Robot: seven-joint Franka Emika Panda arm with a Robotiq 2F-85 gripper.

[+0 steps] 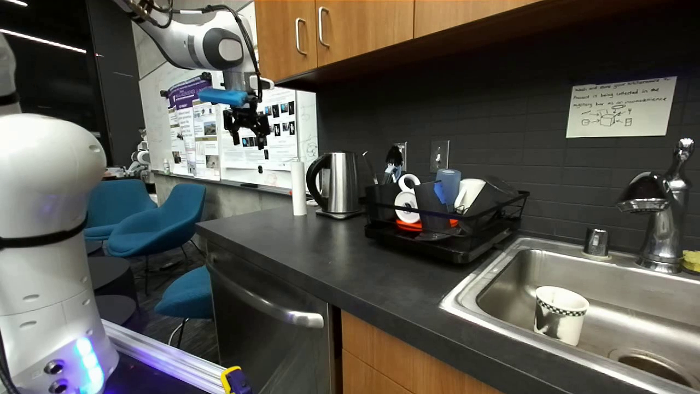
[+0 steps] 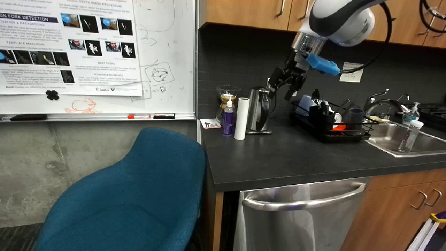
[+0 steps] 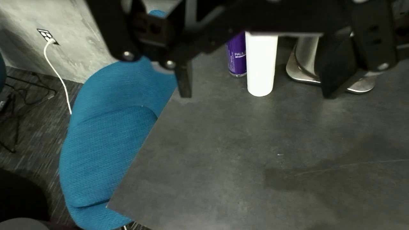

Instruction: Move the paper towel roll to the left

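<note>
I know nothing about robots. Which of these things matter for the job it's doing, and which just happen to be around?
Part of the job:
paper towel roll, upright on the counter
gripper, open and holding nothing

Just around:
steel kettle
purple bottle
black dish rack
cup in the sink
blue chair

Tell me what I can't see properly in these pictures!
- Paper towel roll: top hidden in the wrist view by the gripper.
- Purple bottle: upper part hidden there too, behind the gripper.
- Wall note: writing too small in an exterior view.
- Blue chair: bottom cut off by an exterior view's lower edge.
</note>
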